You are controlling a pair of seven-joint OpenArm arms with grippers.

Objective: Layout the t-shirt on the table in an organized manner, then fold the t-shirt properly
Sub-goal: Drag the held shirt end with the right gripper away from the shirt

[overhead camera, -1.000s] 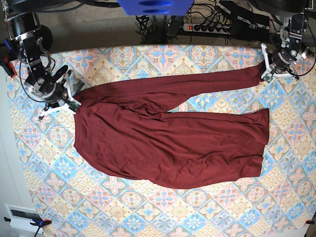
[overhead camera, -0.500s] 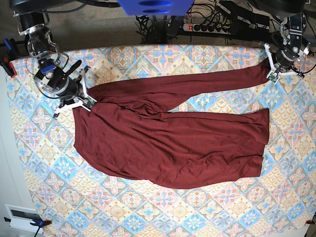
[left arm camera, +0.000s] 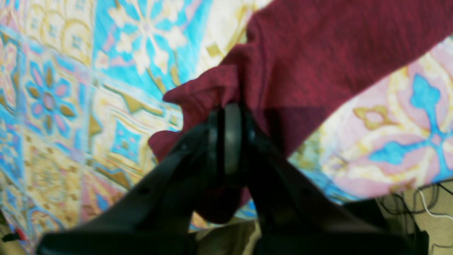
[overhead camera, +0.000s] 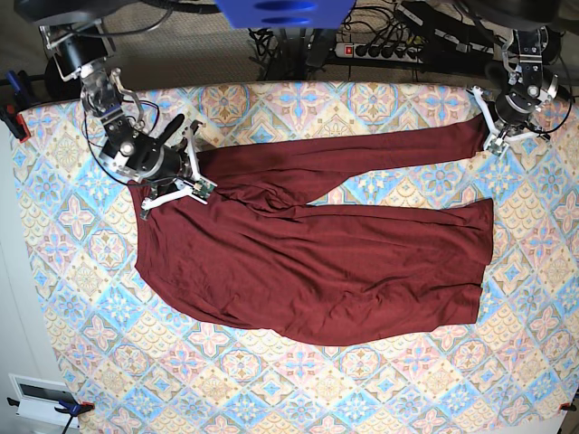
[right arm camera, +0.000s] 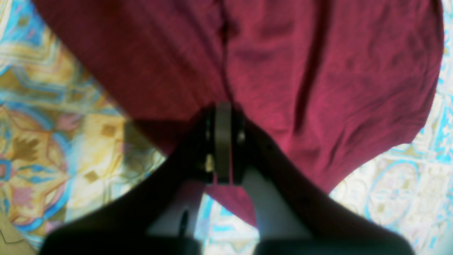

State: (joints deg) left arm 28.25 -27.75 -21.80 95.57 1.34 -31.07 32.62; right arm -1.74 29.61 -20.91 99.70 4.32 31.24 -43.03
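The dark maroon t-shirt [overhead camera: 317, 262] lies spread across the patterned table [overhead camera: 380, 389], one long sleeve stretched toward the far right corner. My left gripper [overhead camera: 491, 136] is shut on that sleeve's end; the left wrist view shows its tips [left arm camera: 228, 113] pinching the bunched cuff of the t-shirt [left arm camera: 318, 53]. My right gripper [overhead camera: 197, 183] is shut on the shirt's upper left part, over the fabric. In the right wrist view the closed tips [right arm camera: 223, 113] bite into a fold of the t-shirt [right arm camera: 283, 71].
A power strip [overhead camera: 384, 50] and cables lie on the floor beyond the table's far edge. A red clamp [overhead camera: 16, 122] holds the cloth at the left edge. A white box [overhead camera: 41, 398] sits off the near left corner.
My right gripper has travelled rightward in the base view, dragging the shirt's upper left edge inward over the body. The left gripper has stayed near the far right corner with the cuff.
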